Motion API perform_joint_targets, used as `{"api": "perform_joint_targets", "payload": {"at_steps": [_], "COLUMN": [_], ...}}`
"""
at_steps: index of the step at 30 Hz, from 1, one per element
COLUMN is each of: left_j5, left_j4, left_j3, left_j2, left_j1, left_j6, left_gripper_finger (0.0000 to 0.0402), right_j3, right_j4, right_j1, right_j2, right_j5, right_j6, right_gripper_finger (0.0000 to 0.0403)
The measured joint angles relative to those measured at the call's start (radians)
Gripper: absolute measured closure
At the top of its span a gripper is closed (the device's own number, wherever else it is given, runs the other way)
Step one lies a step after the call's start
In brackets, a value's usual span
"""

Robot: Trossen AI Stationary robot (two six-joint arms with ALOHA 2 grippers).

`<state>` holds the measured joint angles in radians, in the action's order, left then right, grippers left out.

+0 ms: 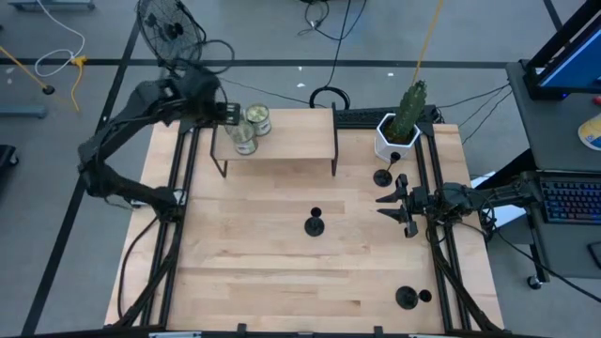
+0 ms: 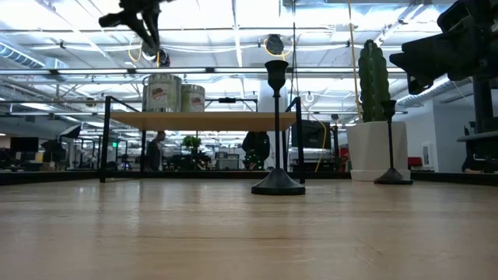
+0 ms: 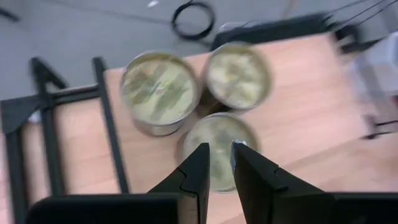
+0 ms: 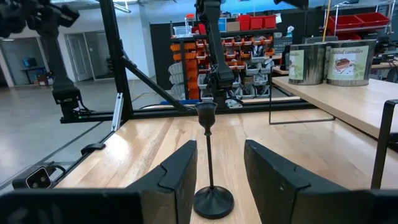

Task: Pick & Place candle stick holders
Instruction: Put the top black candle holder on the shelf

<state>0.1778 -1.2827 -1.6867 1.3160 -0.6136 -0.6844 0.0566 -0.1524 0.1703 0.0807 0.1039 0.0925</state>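
Three black candle stick holders stand upright on their round bases on the wooden table: one in the middle (image 1: 315,225) (image 2: 276,132), one by the plant pot (image 1: 382,176) (image 2: 391,140), and one near the front right (image 1: 407,298). My right gripper (image 1: 383,207) is open and level, pointing toward the table's left. The middle holder (image 4: 208,162) stands well beyond its fingertips, in line with the gap and untouched. My left gripper (image 1: 230,115) (image 3: 219,165) hovers above the greenish jars (image 3: 160,93) on the shelf. Its fingers point down, a narrow gap apart, holding nothing.
A low wooden shelf on black legs (image 1: 282,150) stands at the far side and carries three jars (image 1: 252,127). A white pot with a cactus (image 1: 399,127) stands at the far right. Black frame rails (image 1: 441,263) run along both table sides.
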Motion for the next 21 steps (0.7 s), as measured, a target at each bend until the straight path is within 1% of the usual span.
{"api": "perform_joint_targets", "payload": {"at_steps": [5,11,21], "left_j5": [-0.024,-0.024,-0.020], "left_j4": [0.074,0.137,0.137], "left_j3": [0.000,0.000,0.000], "left_j2": [-0.076,-0.134,-0.130], "left_j1": [0.047,0.147,0.352], "left_j6": [0.010,0.022,0.044], "left_gripper_finger": [0.0330,0.0330,0.0330], "right_j3": [0.000,0.000,0.000], "right_j4": [0.000,0.000,0.000], "right_j1": [0.000,0.000,0.000], "right_j2": [0.000,0.000,0.000], "right_j5": [0.000,0.000,0.000], "right_j6": [0.000,0.000,0.000], "right_gripper_finger": [0.0277,0.0277,0.0277]}}
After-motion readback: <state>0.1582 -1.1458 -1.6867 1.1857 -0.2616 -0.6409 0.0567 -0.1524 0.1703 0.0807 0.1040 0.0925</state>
